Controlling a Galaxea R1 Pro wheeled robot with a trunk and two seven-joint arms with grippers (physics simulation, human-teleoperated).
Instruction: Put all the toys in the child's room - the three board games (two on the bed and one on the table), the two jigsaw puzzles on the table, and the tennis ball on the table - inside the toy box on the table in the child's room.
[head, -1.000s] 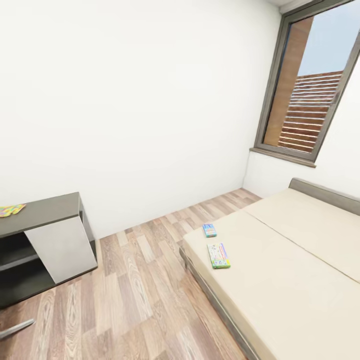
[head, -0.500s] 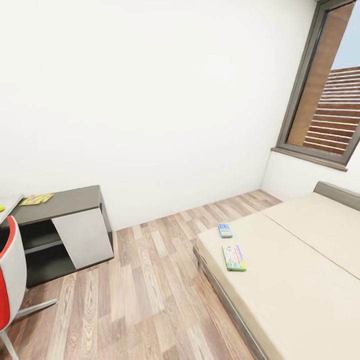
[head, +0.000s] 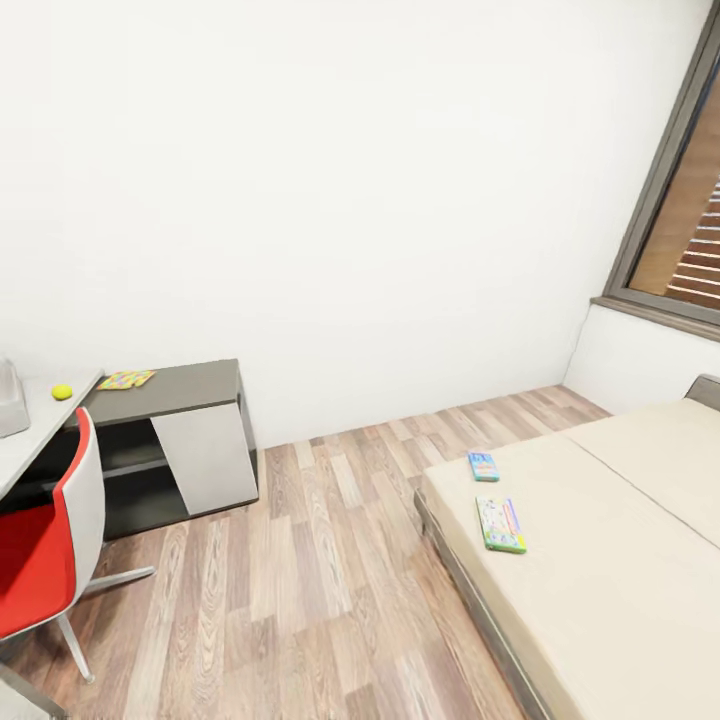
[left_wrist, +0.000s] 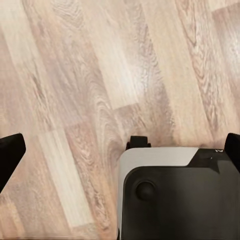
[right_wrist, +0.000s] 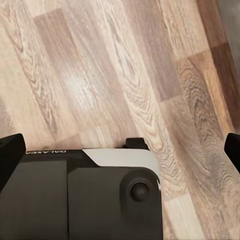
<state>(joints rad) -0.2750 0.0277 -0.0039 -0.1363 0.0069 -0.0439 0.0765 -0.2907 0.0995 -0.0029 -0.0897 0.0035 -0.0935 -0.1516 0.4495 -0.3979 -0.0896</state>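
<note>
Bed (head: 620, 560): two board games lie on the mattress near its floor-side edge, the smaller one (head: 483, 466) just beyond the larger one (head: 501, 525).
Desk (head: 35, 425): a tennis ball (head: 62, 392) rests on the grey top; a red chair (head: 45, 540) stands before it.
Cabinet (head: 180, 440): a colourful jigsaw puzzle (head: 126, 379) lies flat on top.
Left hand (left_wrist: 120, 150): fingers wide apart, holding nothing, above the wooden floor (left_wrist: 90, 75).
Right hand (right_wrist: 120, 147): fingers spread, also holding nothing, above the floor.
</note>
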